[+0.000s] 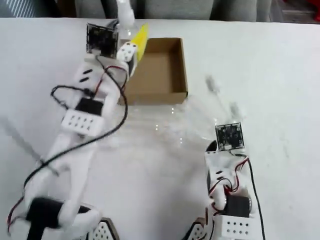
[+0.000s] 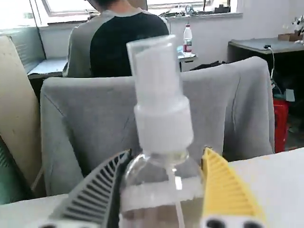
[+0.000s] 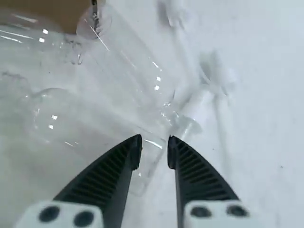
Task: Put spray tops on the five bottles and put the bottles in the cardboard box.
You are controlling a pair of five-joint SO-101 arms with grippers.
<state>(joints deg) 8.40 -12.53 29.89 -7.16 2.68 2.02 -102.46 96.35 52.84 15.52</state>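
**Clear bottle held up in the left claw**

Clear plastic bottle [image 2: 156,194], standing straight up. Wears a white spray top [image 2: 161,95] on its neck. Pinched from both sides by the left claw [image 2: 164,161], with a grey finger [image 2: 95,190] on one side and a yellow finger [image 2: 225,190] on the other, both touching the bottle. Seen from above, hangs in the air by the far left corner of the cardboard box [image 1: 179,65], close to the far edge of the white table [image 1: 280,60].

Down on the table, just in front of the box, at least three more see-through bottles lying on their sides. One long bottle [image 3: 128,66] with one end right by the brown box wall. Second lying bottle [image 3: 52,118] right beside it, touching or almost touching, hard to tell which. A bit farther off, two loose spray tops [image 3: 216,76] [image 3: 173,12], flat on the table and apart from each other.

Right claw [image 3: 153,145] low over the lying bottles. Black fingers [image 3: 114,166] close together, with only a thin gap between the tips. Pinches nothing. Points at the narrow end of the long bottle, just past the tips.
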